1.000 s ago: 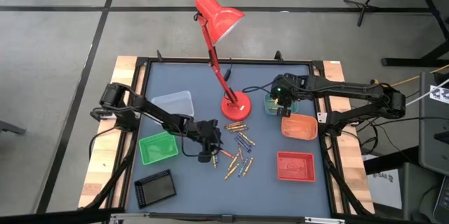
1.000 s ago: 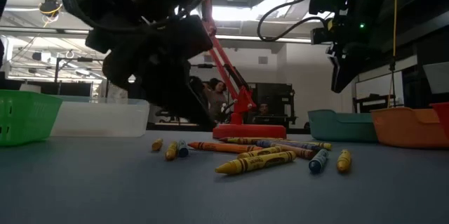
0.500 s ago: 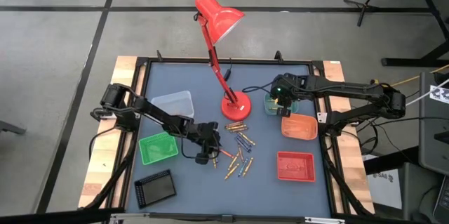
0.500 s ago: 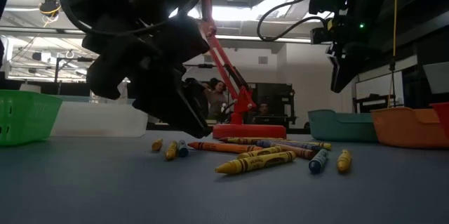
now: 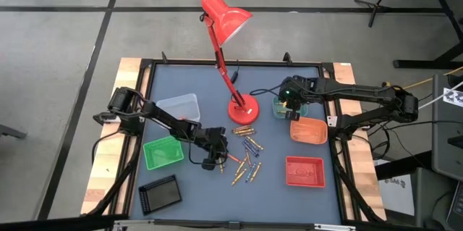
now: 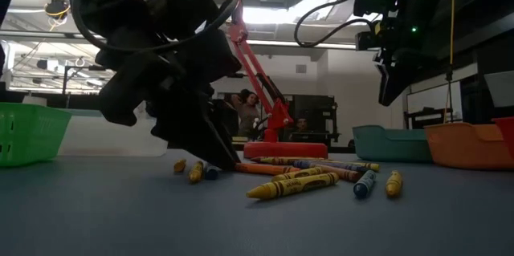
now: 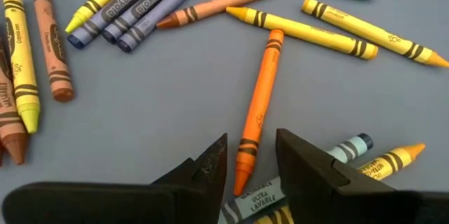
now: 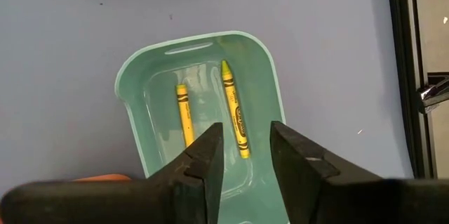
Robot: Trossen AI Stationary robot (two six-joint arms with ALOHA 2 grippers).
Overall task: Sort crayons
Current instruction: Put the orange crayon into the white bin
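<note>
Crayons, slim paper-wrapped sticks, lie under the parted left gripper, nothing grasped

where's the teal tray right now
In the high view the teal tray sits on the table's right half, between the red lamp's base and the orange tray, under the right gripper.

Overhead, table-level, two wrist close-ups
</note>
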